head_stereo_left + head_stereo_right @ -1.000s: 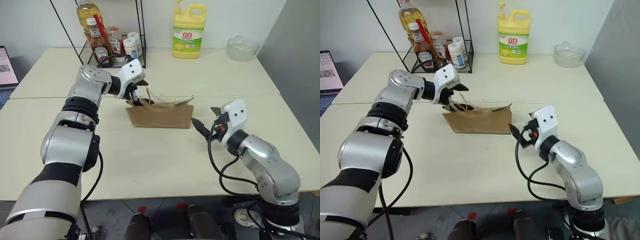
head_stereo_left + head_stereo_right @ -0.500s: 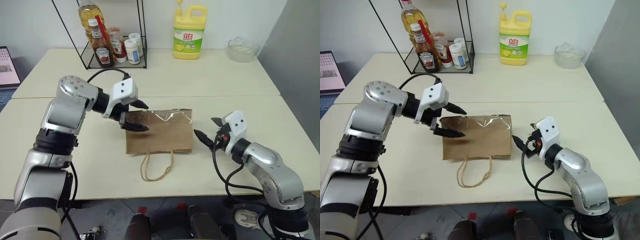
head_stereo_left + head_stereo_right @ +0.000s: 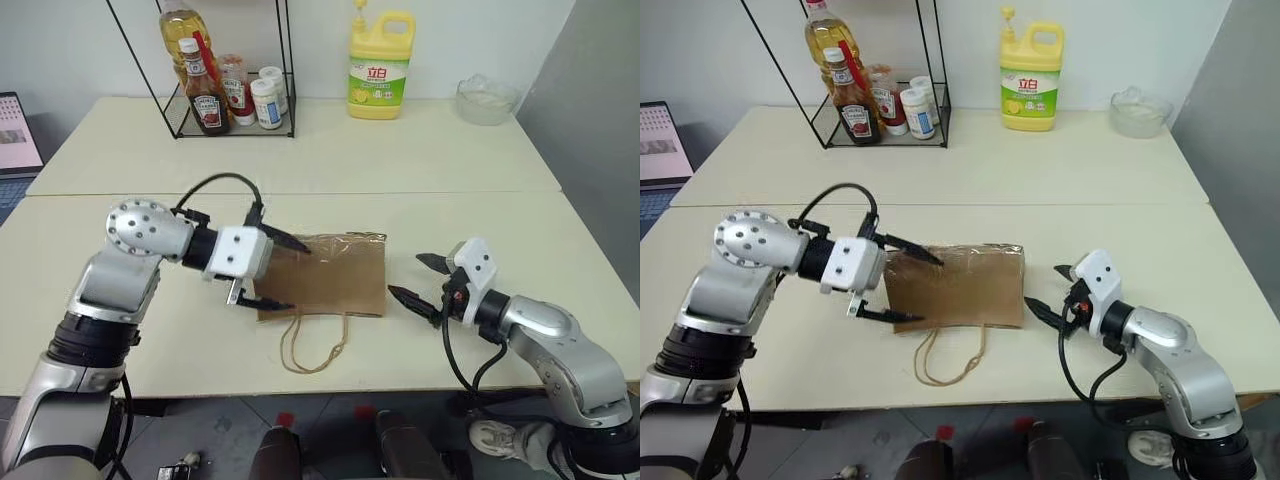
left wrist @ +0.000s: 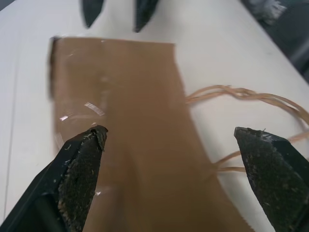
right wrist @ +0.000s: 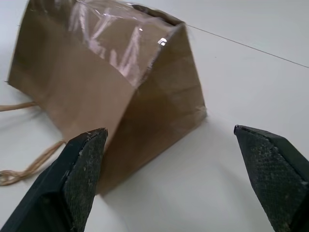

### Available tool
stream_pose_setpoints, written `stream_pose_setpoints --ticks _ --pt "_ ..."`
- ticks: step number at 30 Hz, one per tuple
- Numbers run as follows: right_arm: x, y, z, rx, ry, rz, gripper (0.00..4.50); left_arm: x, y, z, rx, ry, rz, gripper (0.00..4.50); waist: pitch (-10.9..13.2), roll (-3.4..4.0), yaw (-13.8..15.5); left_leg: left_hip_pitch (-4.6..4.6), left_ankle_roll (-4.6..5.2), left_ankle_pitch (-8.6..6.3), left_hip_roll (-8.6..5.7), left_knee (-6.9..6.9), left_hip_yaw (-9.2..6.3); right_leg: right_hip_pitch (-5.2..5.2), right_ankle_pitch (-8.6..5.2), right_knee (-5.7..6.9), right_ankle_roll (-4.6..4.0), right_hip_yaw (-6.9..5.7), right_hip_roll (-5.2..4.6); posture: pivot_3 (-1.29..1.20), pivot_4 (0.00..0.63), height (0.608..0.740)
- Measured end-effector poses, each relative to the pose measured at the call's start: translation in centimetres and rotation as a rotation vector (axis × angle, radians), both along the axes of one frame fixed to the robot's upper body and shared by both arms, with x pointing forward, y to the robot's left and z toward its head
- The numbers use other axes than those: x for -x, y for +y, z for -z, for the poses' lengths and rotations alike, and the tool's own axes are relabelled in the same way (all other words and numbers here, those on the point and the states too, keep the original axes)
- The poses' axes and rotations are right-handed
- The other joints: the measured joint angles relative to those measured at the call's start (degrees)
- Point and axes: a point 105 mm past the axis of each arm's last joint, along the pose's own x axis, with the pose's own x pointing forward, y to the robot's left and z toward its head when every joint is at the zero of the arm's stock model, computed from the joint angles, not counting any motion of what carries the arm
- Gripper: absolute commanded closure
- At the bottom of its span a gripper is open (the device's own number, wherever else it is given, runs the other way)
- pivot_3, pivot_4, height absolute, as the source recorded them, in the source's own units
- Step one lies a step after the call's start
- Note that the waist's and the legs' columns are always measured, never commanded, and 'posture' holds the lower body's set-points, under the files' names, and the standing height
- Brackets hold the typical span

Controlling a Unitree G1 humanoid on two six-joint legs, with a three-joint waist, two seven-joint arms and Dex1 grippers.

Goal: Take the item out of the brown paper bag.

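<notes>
Our left gripper (image 3: 272,272) is spread wide and empty, its fingers straddling the left edge of the brown paper bag (image 3: 330,280), which lies flat on the table (image 3: 420,160) with its cord handles (image 3: 312,345) looped toward us. The item isn't visible, so we take it to be inside; the bag is thin, creased, light paper that will likely slide and crumple, so pin a corner or take the handles and tip the bottle out. Our right gripper (image 3: 420,278) is also wide open and empty, just beside the bag's right edge, not touching.
</notes>
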Motion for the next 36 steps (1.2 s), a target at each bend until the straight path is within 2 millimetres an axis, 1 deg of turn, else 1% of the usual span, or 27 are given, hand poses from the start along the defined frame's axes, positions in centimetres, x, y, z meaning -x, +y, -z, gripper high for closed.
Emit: stream_pose_setpoints --ticks 4,8,10,12,15,19,22,25,26,28,31,36 --pt "0.4 0.0 0.0 0.008 0.001 -0.015 0.08 0.7 0.6 2.2 -0.067 -0.004 0.07 0.0 0.0 0.0 0.0 0.0 0.01 0.0 0.0 -0.01 0.0 0.0 0.0 -0.01 0.0 0.0 0.01 0.0 0.15 0.74" --pt "0.8 0.2 0.0 -0.003 0.009 -0.03 0.08 0.6 1.1 3.7 -0.097 -0.004 0.082 0.0 0.0 0.0 0.0 -0.01 0.01 0.0 0.0 -0.01 0.0 0.0 0.0 -0.02 0.0 0.01 0.01 0.0 0.15 0.74" --pt "0.9 0.2 0.0 -0.006 0.011 -0.03 0.08 0.6 1.0 4.6 -0.103 -0.01 0.097 0.0 0.0 0.0 0.0 0.0 0.01 0.0 0.0 -0.01 0.0 0.0 0.0 -0.01 0.0 0.01 0.01 0.0 0.15 0.74" --pt "0.9 0.2 0.1 -0.003 0.014 -0.024 0.08 0.6 0.5 5.7 -0.093 -0.004 0.112 0.0 0.0 0.0 0.0 -0.01 0.01 0.0 -0.01 0.0 -0.01 0.0 0.0 0.0 0.0 0.0 0.01 0.0 0.15 0.74" --pt "0.9 0.1 0.1 -0.001 0.015 -0.018 0.08 0.5 -0.9 6.4 -0.051 -0.013 0.128 0.0 0.0 0.0 0.0 -0.02 0.01 0.0 -0.01 0.0 -0.01 0.0 0.0 -0.01 0.0 0.01 0.0 0.0 0.15 0.74" --pt "0.7 0.0 0.1 0.001 0.012 0.0 0.08 0.4 -2.4 6.9 0.014 0.018 0.097 0.0 0.0 0.0 0.0 0.0 0.02 0.0 -0.01 0.0 -0.01 0.01 0.0 0.01 0.0 0.01 0.01 0.0 0.15 0.74" --pt "0.8 -0.2 0.2 0.007 0.016 0.002 0.08 0.5 -2.9 7.0 0.054 0.07 0.062 0.0 0.0 0.0 -0.1 0.01 0.02 0.0 -0.01 0.0 -0.02 0.01 0.0 0.01 0.0 0.01 0.01 0.0 0.15 0.74" --pt "1.0 -0.5 0.7 0.022 0.033 0.007 0.0 0.7 -3.1 6.9 0.084 0.126 0.038 0.55 0.0 0.0 0.0 0.0 0.03 0.01 -0.01 -0.01 -0.03 0.01 0.0 0.01 0.0 0.01 0.01 0.0 0.15 0.74" --pt "1.2 -0.7 0.9 0.036 0.035 0.005 0.0 0.7 -3.2 6.8 0.092 0.145 0.028 0.84 0.0 0.0 0.0 0.0 0.03 0.01 -0.03 0.0 -0.02 0.02 0.0 0.01 0.0 0.01 0.0 0.0 0.15 0.74" --pt "1.5 -1.2 1.2 0.085 0.026 -0.016 0.0 0.7 -3.3 6.4 0.127 0.188 -0.002 1.47 0.0 0.0 0.0 0.0 0.02 0.01 -0.04 0.01 -0.02 0.03 0.0 0.0 0.0 0.02 -0.01 0.0 0.15 0.74" --pt "1.9 -1.4 1.5 0.15 0.002 -0.069 0.0 0.2 -3.3 5.7 0.171 0.241 -0.053 2.46 0.0 0.0 0.0 0.03 0.03 0.01 -0.04 0.01 -0.03 0.04 0.0 0.01 0.0 0.01 0.01 0.0 0.15 0.74" --pt "3.0 -1.0 2.7 0.305 -0.08 -0.248 0.0 -1.0 -3.4 4.0 0.272 0.31 -0.164 4.05 0.0 -0.01 0.0 0.04 0.04 0.01 -0.04 0.02 -0.03 0.05 -0.01 0.0 0.01 0.01 0.0 0.0 0.15 0.74"
